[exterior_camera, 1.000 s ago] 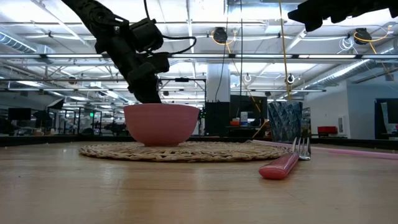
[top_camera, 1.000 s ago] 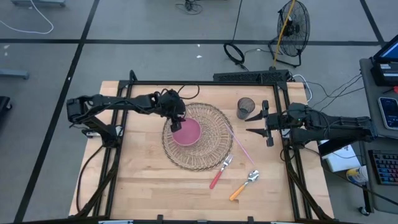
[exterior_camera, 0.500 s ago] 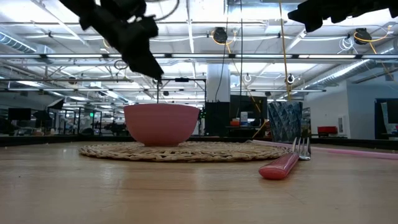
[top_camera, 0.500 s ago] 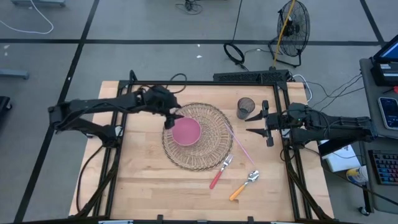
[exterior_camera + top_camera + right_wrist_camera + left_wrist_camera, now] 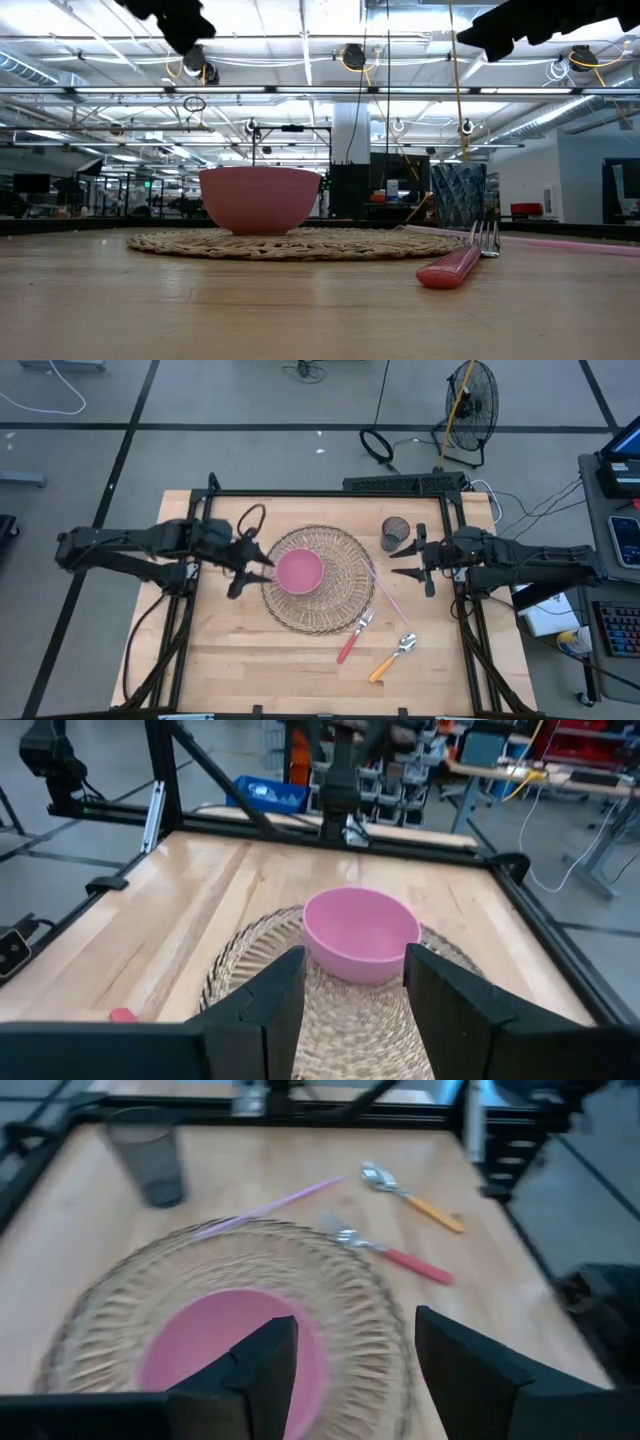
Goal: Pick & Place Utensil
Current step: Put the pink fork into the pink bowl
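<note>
While pulling back off the pink bowl (image 5: 299, 571), the left gripper (image 5: 249, 564) is hanging at the mat's (image 5: 340, 616) left edge, fingers spread w/ nothing btwn them. A sec ago it was right over the bowl, so the bowl is looking placed, sitting left of centre on the mat. Fork (image 5: 353, 636) and spoon (image 5: 392, 657) are lying untouched on the bare table (image 5: 220, 650) nr the front, straw (image 5: 388, 596) beside the mat. Right gripper (image 5: 409, 561) is hanging near the mesh cup (image 5: 395, 533), fingers apart & empty; prob utensils next
</note>
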Robot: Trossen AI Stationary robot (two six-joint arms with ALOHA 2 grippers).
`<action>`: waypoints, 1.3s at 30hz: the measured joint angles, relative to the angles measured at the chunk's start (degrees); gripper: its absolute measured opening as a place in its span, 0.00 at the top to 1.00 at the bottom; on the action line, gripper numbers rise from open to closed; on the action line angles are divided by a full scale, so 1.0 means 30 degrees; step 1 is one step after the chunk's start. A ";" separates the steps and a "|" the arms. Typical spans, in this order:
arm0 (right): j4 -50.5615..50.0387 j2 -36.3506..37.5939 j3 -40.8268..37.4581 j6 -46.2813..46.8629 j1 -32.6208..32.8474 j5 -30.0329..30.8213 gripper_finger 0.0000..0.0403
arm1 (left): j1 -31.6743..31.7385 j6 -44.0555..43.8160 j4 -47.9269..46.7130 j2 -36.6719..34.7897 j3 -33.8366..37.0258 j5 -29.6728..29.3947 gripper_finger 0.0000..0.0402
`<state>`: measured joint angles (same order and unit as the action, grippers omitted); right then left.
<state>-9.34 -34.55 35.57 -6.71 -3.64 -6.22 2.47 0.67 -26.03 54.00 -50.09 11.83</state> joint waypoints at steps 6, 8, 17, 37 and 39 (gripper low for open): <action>0.0058 -0.0799 0.0000 0.0111 0.0011 -0.0061 0.60 | -0.3406 -0.0408 0.0727 -0.0009 0.0531 -0.3197 0.54; 0.0087 -0.0977 0.0000 0.0308 0.0017 -0.0545 0.60 | -0.4292 -0.0652 0.1747 0.0021 0.1308 -0.4021 0.55; 0.0277 -0.1337 0.0000 0.0990 0.0919 -0.0925 0.60 | -0.6664 -0.2630 0.6094 0.0021 0.4837 -0.6086 0.58; -0.0866 -0.5216 0.0000 0.4827 0.6155 0.5125 0.60 | -1.1949 -0.3937 0.8105 0.0028 0.5931 -1.0494 0.58; -0.0588 -0.5928 0.0000 0.4866 0.6587 0.5376 0.60 | -1.2181 -0.4158 0.8067 0.0028 0.5931 -1.0555 0.58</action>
<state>-11.11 -52.33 35.57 7.89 16.12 9.91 -34.07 -11.81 -1.83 54.08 -32.29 -19.84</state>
